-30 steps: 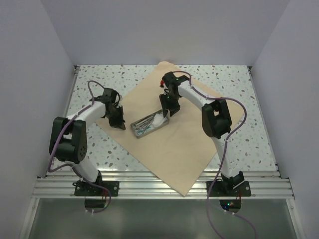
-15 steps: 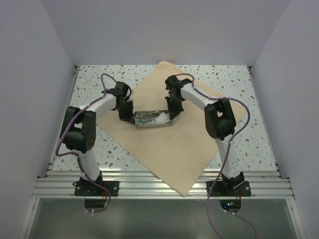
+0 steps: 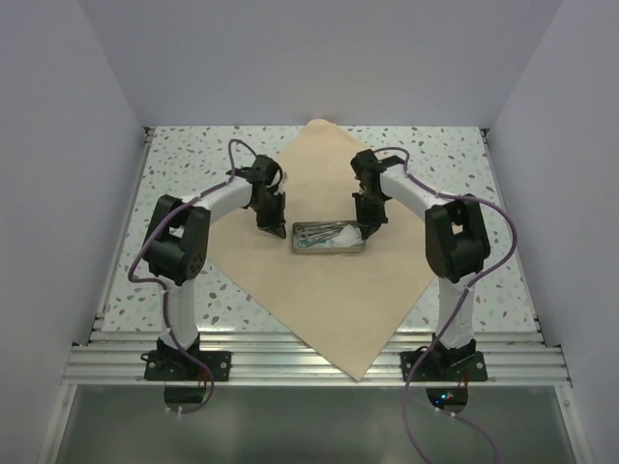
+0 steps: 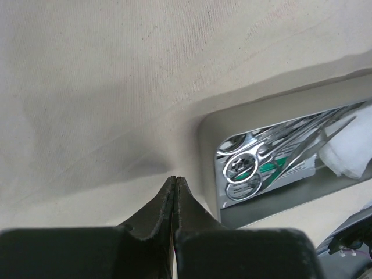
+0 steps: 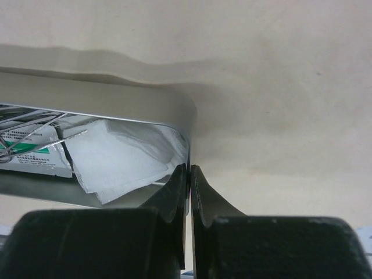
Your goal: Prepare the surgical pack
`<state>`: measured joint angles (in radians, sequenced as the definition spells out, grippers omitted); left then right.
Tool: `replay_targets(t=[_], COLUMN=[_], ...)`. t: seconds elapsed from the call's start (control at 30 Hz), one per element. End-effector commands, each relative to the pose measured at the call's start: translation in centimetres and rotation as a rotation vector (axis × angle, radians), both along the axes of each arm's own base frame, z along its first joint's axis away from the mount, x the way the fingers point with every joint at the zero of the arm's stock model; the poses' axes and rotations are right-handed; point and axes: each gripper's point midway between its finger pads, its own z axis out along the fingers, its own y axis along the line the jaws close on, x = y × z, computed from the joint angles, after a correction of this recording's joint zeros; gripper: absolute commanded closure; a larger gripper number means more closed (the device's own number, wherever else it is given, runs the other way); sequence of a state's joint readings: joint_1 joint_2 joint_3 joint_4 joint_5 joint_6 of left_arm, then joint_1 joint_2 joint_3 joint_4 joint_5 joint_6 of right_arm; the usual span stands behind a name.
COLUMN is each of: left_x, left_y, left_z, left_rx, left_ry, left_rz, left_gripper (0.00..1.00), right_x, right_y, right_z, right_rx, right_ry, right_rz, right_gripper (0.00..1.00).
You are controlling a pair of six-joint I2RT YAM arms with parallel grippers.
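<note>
Centrally on tan wrap (image 3: 319, 295), silver tray (image 3: 329, 250)

I work on a speckled terrazzo bench (image 3: 184, 159). A plain pale back wall (image 3: 319, 58), left wall (image 3: 58, 174) and right wall (image 3: 571, 174) close the bench in. A ribbed metal rail (image 3: 309, 364) runs along the bench's near edge, with a glossy grey panel (image 3: 309, 425) nearer still. Light falls soft and even.

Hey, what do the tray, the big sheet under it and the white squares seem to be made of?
The tray looks like bare metal, likely steel: dull grey walls. The sheet looks like tan paper or nonwoven wrap: matte, faintly creased. The white squares look like gauze: soft, limp, layered edges.
</note>
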<state>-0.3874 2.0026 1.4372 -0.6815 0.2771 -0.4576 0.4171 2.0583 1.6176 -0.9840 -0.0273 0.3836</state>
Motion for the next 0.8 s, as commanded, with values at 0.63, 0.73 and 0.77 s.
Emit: replay_targets(t=[0.63,0.73,0.77], left_x=[4.6,5.6,5.7], left_y=[6.1,6.5,6.7], left_z=[6.2,9.4,10.2], left_rx=[0.039,0.026,0.031], left_ry=[-0.211,-0.324,-0.355], left_rz=[0.049,0.045,0.040], left_gripper=[0.97,0.87,0.83], right_x=[1.7,1.8,1.8], right_y=[-1.7,-2.0,-2.1], right_z=[-1.2,-1.2,-1.2], right_rx=[-0.005,-0.011,-0.010], right_ry=[-0.029,-0.031,-0.029], right_rz=[0.079,0.087,0.091], right_gripper=[1.00,1.00,1.00])
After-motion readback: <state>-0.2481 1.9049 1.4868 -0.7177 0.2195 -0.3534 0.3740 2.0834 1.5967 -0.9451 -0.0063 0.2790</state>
